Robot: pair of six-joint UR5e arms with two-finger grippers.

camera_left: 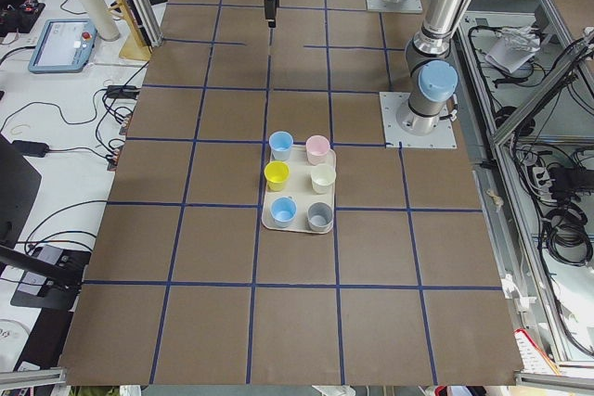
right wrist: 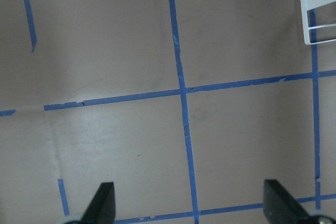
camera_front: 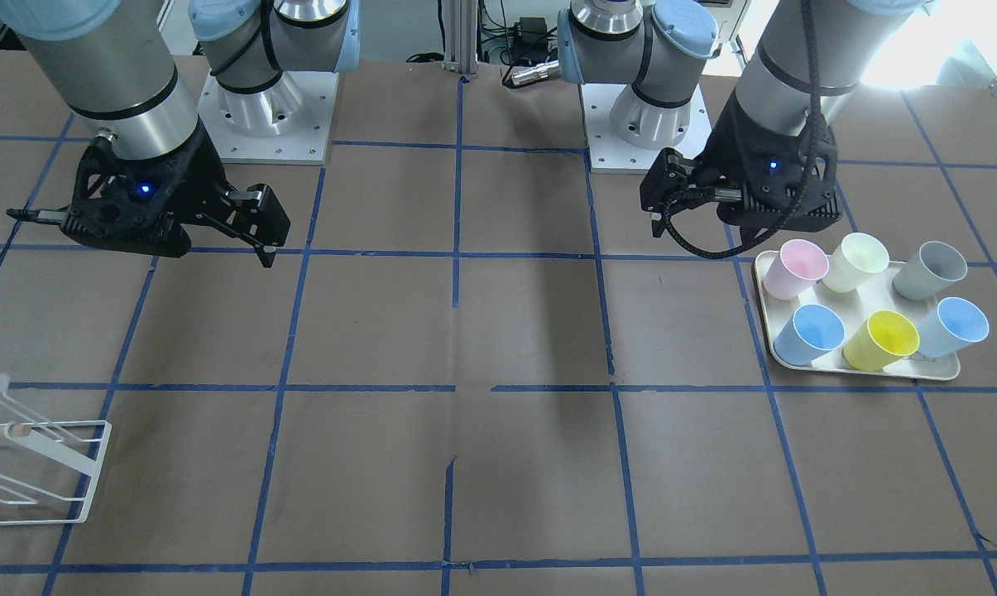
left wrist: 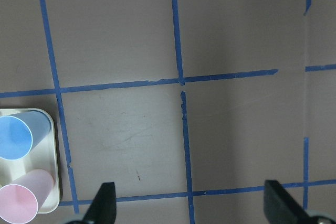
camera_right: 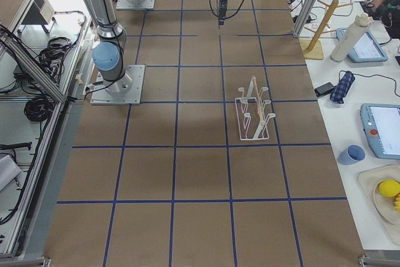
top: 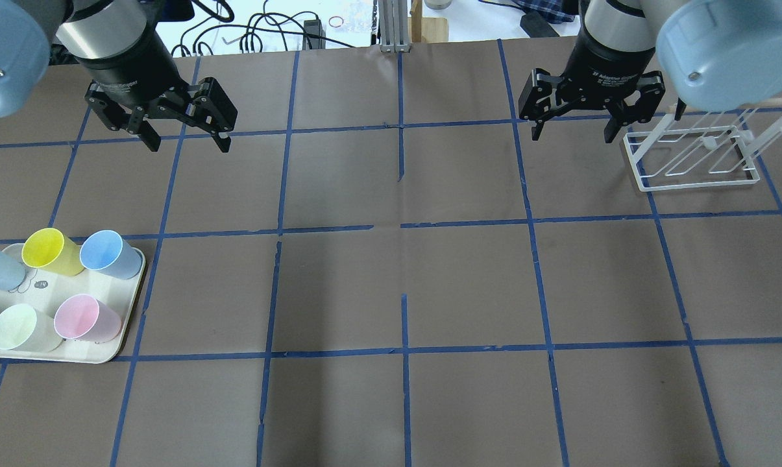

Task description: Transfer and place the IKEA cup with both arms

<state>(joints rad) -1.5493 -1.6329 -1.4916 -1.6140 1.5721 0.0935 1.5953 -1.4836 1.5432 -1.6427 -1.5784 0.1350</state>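
The bright yellow IKEA cup (camera_front: 881,339) stands upright in the front row of a cream tray (camera_front: 937,370), between two light-blue cups. It also shows in the overhead view (top: 50,251) and the exterior left view (camera_left: 277,174). My left gripper (top: 188,144) hangs open and empty above the table, beyond the tray and apart from the cups; its wrist view (left wrist: 191,205) shows wide-spread fingers over table beside the tray and cups. My right gripper (top: 572,136) is open and empty, hanging beside the white rack; its wrist view (right wrist: 189,205) shows only taped table between the fingers.
The tray (top: 105,355) also holds a pink cup (top: 85,318), a pale cream cup (top: 15,327), a grey cup (camera_front: 928,269) and two light-blue cups (top: 108,253). A white wire rack (top: 696,155) stands on the robot's right side. Blue tape grids the brown table.
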